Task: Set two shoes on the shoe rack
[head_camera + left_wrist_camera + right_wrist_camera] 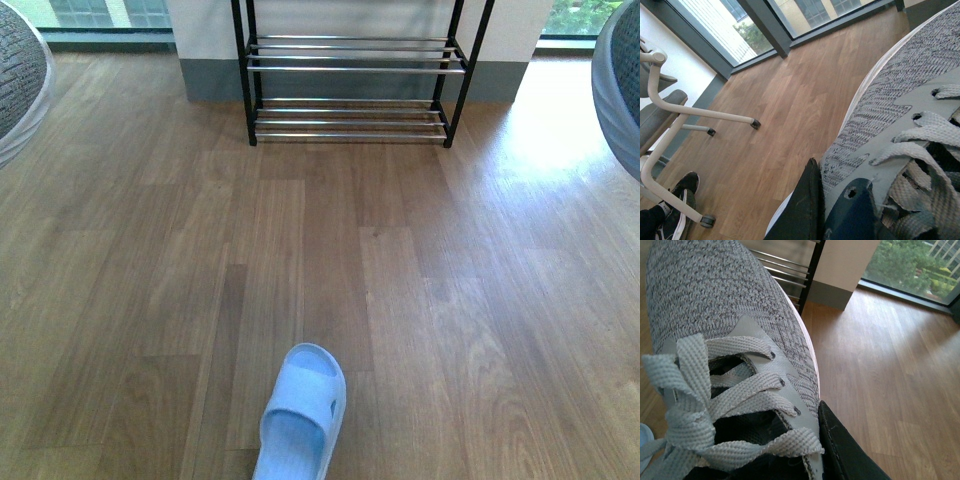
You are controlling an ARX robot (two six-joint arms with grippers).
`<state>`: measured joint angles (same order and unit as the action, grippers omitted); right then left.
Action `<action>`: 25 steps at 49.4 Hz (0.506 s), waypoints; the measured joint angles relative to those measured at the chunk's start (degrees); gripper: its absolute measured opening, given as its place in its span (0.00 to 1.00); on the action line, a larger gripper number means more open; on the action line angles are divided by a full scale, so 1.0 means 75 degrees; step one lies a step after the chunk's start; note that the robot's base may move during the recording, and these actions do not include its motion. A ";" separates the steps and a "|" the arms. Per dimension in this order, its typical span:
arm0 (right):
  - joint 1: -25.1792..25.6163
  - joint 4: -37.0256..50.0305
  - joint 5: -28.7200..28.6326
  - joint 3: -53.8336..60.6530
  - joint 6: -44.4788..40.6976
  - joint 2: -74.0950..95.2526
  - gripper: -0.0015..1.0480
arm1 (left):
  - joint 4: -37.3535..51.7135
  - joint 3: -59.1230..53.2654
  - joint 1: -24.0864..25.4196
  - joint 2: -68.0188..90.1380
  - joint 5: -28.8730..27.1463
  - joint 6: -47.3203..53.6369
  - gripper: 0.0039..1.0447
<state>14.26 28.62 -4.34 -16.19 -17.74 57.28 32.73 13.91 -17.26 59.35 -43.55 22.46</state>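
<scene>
Held up off the floor, one grey sneaker (15,80) shows at the far left edge of the front view and the other grey sneaker (620,85) at the far right edge. The shoe rack (350,70), black frame with silver bars, stands ahead against the wall, and its two lower tiers show bare. My left gripper (820,215) is shut on its sneaker (890,95) at the collar, a black finger (800,210) against the outside. My right gripper (815,460) is shut on its sneaker (715,305), with a black finger (840,450) on the outer side. That sneaker's toe points toward the rack (790,275).
A light blue slipper (300,415) lies on the wooden floor near me, in the middle. White chair legs on castors (690,112) and a person's black shoe (675,205) are off to my left. Windows run along the far wall.
</scene>
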 joint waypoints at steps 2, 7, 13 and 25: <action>0.0000 0.0000 0.0006 0.0000 0.0000 0.0000 0.01 | -0.0003 0.0000 0.0000 0.0000 -0.0003 0.0000 0.01; 0.0000 0.0000 0.0020 0.0000 0.0000 0.0000 0.01 | -0.0003 0.0000 0.0012 0.0000 -0.0050 0.0000 0.01; -0.0003 0.0000 -0.0050 -0.0003 0.0003 0.0000 0.01 | -0.0003 -0.0003 0.0012 0.0000 -0.0041 0.0006 0.01; 0.0012 -0.0003 0.0090 0.0000 0.0006 0.0012 0.01 | 0.0000 -0.0003 -0.0015 0.0000 0.0023 0.0003 0.01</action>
<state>14.35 28.60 -3.66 -16.19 -17.69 57.36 32.73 13.89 -17.37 59.35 -43.38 22.48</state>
